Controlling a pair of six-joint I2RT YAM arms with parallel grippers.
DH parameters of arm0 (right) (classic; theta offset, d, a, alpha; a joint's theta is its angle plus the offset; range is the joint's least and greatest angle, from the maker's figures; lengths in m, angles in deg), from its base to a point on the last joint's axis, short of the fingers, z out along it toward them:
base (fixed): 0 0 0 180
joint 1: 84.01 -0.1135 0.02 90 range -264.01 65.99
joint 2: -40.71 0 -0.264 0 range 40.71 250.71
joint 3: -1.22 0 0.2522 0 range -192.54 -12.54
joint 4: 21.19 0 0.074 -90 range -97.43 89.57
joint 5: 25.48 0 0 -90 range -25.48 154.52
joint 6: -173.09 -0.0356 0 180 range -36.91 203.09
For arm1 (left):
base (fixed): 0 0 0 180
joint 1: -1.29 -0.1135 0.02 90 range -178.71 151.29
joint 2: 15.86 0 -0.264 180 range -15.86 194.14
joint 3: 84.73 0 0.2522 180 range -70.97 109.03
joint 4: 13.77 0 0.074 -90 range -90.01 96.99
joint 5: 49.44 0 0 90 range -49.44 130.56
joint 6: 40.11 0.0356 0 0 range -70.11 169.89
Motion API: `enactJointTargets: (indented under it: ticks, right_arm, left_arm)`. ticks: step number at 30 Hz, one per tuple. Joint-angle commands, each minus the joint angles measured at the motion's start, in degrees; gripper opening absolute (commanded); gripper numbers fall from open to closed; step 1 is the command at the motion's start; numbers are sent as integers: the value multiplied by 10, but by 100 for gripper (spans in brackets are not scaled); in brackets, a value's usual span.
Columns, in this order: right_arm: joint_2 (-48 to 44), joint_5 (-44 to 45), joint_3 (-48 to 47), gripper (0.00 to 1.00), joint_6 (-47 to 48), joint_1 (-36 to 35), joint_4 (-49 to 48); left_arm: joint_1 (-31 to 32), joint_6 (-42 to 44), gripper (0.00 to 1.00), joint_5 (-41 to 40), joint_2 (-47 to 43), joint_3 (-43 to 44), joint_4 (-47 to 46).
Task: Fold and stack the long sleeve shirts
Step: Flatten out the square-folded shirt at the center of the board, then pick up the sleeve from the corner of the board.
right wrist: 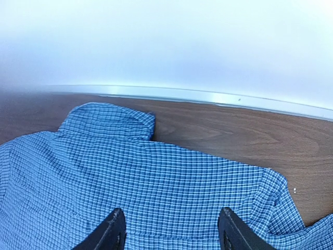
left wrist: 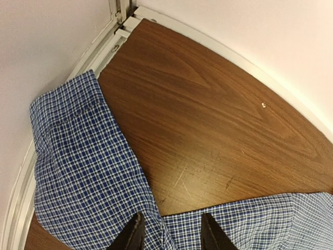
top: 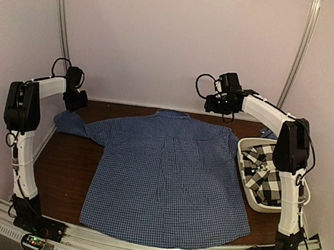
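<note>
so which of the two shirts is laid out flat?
The blue gingham shirt, spread out on the table. The black-and-white checked shirt is crumpled inside the white tub on the right instead.

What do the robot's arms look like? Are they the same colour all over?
No. The left arm and the right arm both have white tube-shaped links with chunky black joints. Thin black cables loop near each wrist. The left gripper and right gripper are black, each with two dark, tapered fingers.
</note>
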Motion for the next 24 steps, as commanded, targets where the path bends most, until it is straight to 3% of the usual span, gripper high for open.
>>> enactJointTargets:
  ticks: [1,24]
  right_arm:
    - [-35,-28,35,62,-8,-15,-23]
    - [-106,-38,156,60,-14,-48,-63]
  left_arm:
    - [2,-30,38,-24,43,20,-4]
    - [3,-53,28,-27,109,39,-7]
